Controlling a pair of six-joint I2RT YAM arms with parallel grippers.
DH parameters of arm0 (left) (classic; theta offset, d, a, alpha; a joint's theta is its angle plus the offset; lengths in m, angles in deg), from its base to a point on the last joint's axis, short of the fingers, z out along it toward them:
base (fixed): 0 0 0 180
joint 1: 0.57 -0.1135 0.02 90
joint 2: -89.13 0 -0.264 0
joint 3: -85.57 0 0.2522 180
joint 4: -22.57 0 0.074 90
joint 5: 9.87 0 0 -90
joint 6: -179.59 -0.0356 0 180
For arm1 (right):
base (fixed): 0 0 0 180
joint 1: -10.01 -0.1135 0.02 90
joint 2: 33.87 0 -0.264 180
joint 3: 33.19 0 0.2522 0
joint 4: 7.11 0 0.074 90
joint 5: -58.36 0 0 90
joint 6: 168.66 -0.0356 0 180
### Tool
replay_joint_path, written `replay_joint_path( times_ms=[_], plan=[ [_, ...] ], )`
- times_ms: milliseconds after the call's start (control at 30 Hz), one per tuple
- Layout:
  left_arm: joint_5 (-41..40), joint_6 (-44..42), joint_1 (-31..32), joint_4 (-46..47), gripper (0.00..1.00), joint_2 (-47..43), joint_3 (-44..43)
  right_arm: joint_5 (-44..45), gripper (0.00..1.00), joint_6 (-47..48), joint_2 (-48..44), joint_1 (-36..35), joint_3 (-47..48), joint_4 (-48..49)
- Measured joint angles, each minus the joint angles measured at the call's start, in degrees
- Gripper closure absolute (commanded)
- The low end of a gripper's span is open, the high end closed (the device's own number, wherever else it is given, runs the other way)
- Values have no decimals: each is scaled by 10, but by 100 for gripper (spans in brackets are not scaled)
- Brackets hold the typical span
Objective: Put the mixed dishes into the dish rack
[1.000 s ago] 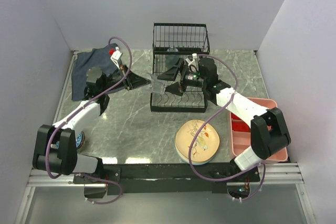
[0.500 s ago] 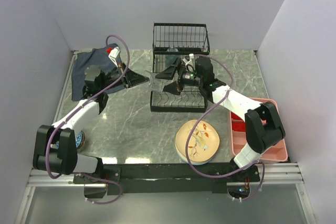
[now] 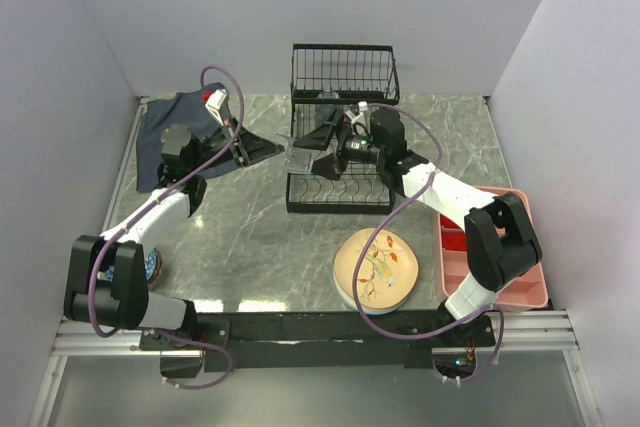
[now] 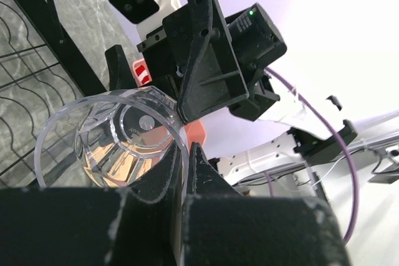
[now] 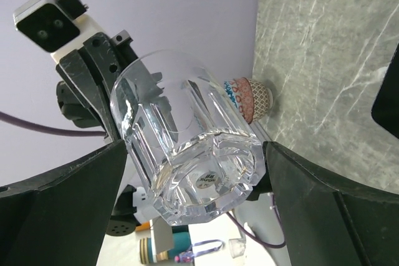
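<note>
Right wrist: small clear faceted glass (image 5: 187, 135) hangs sideways over the black wire dish rack's (image 3: 340, 197) left edge, left gripper (image 4: 184, 166) pinching its rim, right gripper (image 5: 194, 154) spread wide around its base. Looks rigid, slick, breakable; best squeezed gently across those thick faceted walls.

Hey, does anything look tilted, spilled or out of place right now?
Only the clear glass: it hangs sideways in mid-air by the dish rack, rim pinched by the left gripper, the open right gripper straddling its base. Nothing looks spilled or broken.
</note>
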Motion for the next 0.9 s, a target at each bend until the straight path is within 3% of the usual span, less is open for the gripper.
replay_joint_path(
  times_ms=[67,167,200,367,400,433,500,533,700,900],
  plan=[
    [-2,12,0,9,99,6,0,0,2,-3,1,0,0,2],
    [-7,28,0,23,99,16,2,0,16,-3,2,0,0,2],
    [-9,32,0,28,99,18,3,1,26,-1,2,0,0,2],
    [-23,46,-7,46,99,23,19,2,42,26,2,2,0,1],
    [-24,45,-7,49,96,27,21,3,44,35,2,3,0,-2],
    [-24,42,-6,48,82,30,21,4,46,47,2,5,0,-5],
    [-30,29,-2,31,68,33,21,5,51,71,2,11,0,-16],
    [-33,16,-1,17,49,33,21,5,51,93,2,16,0,-25],
    [-61,-96,-1,-115,44,34,12,5,53,202,-3,32,8,-88],
    [-92,-233,-42,-266,43,12,-7,31,56,386,-3,40,84,-220]
  ],
)
